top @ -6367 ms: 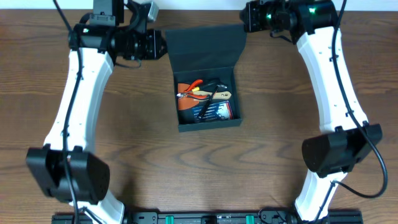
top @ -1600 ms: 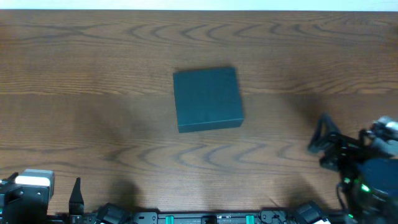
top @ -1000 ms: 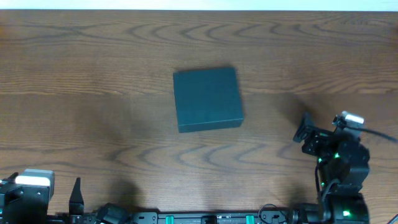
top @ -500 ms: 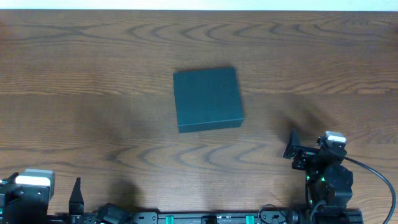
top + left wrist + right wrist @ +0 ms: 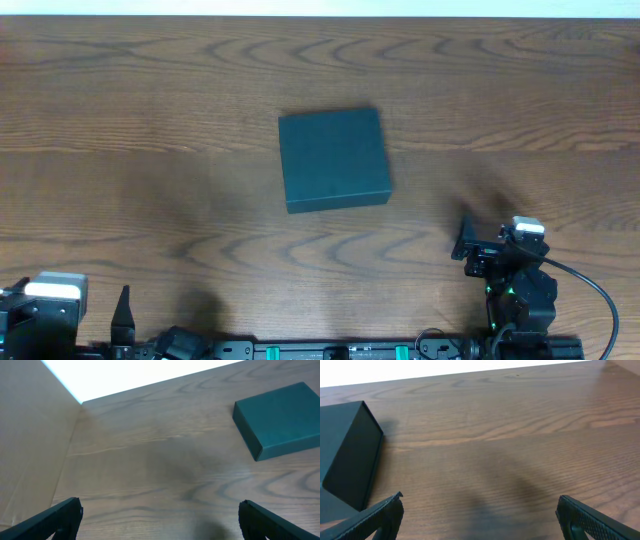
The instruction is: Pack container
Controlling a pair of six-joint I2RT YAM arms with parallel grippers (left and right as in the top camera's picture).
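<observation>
The container (image 5: 333,160), a dark teal-green square box, lies with its lid shut in the middle of the wooden table. It also shows at the upper right of the left wrist view (image 5: 282,420) and at the left edge of the right wrist view (image 5: 347,450). My left gripper (image 5: 160,520) is open over bare wood, far to the front left of the box. My right gripper (image 5: 480,517) is open too, with nothing between its fingers, and sits at the front right of the table (image 5: 470,242), well apart from the box.
Both arms are folded low at the table's front edge, the left arm (image 5: 50,305) at the corner and the right arm (image 5: 520,285) opposite. A pale wall (image 5: 30,435) borders the table on the left side of the left wrist view.
The right arm has drawn back toward the front edge and a little leftward. The left arm and the box have not moved. In the oldest frame the box stood open with tools inside.
</observation>
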